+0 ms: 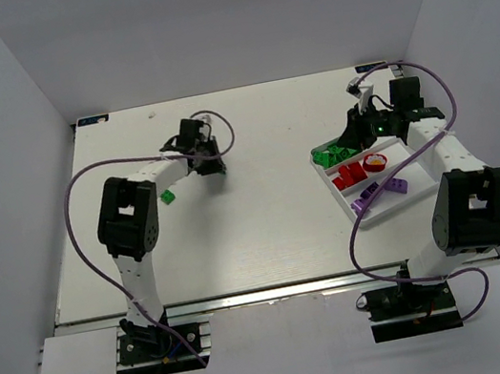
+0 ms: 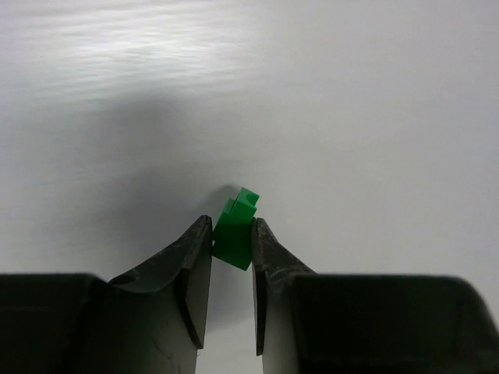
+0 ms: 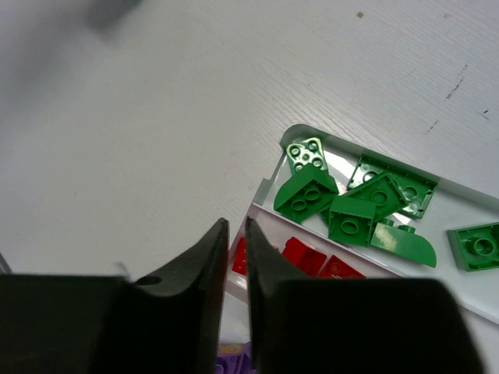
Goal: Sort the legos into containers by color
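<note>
One white worktop (image 1: 268, 232) is seen, with two arms bolted at its near edge. The left arm (image 1: 128, 218) is bent toward the middle and the right arm (image 1: 471, 206) is reached over the right side. One white tray (image 1: 334, 191) is set at an angle on the right of the worktop. It is split by two dividers into three long compartments.

The left pincer (image 2: 231, 222) is pinched on one green brick (image 2: 235, 238), which is gripped between both fingertips. Whether this brick is touching the worktop cannot be told. The right pincer (image 3: 235, 226) is poised over the tray's left end, its fingers pressed almost together with nothing between them.

In the far compartment (image 3: 446, 209) seven green legos (image 3: 351, 222) are counted, some overlapping. In the middle compartment (image 1: 402, 157) a red cluster (image 1: 351, 174) is seen. Three of its pieces are glimpsed from the right wrist, and the full number cannot be told. A small red-and-yellow piece (image 1: 375, 162) is seen just beside it. In the near compartment (image 1: 384, 202) three purple legos (image 1: 395, 186) are made out. One loose green lego (image 1: 167, 197) is seen on the worktop under the left arm, well apart from the tray.
</note>
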You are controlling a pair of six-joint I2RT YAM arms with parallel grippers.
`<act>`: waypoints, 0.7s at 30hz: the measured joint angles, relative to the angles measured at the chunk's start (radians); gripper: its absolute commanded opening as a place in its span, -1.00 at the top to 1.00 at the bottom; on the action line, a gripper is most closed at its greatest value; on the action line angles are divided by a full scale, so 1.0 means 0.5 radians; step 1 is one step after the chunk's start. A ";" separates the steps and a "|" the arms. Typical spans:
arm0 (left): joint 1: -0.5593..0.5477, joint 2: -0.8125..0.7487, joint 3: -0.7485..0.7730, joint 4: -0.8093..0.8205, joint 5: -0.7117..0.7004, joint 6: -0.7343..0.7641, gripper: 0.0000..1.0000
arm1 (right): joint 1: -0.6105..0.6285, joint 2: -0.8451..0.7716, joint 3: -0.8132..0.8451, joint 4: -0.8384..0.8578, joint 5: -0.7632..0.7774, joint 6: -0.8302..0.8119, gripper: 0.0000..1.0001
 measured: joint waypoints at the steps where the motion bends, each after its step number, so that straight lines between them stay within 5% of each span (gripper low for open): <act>1: -0.055 -0.038 -0.060 0.069 0.089 -0.047 0.62 | 0.000 -0.001 0.000 0.001 0.001 0.000 0.71; 5: -0.348 -0.110 -0.167 0.397 0.367 -0.270 0.62 | 0.002 -0.002 0.001 0.009 0.003 0.014 0.90; 11: -0.714 -0.025 -0.052 0.824 0.616 -0.595 0.62 | 0.004 -0.040 0.001 0.027 0.017 0.023 0.92; 21: -0.820 0.552 0.602 1.044 0.687 -0.898 0.59 | 0.004 -0.185 -0.082 0.111 0.027 0.026 0.91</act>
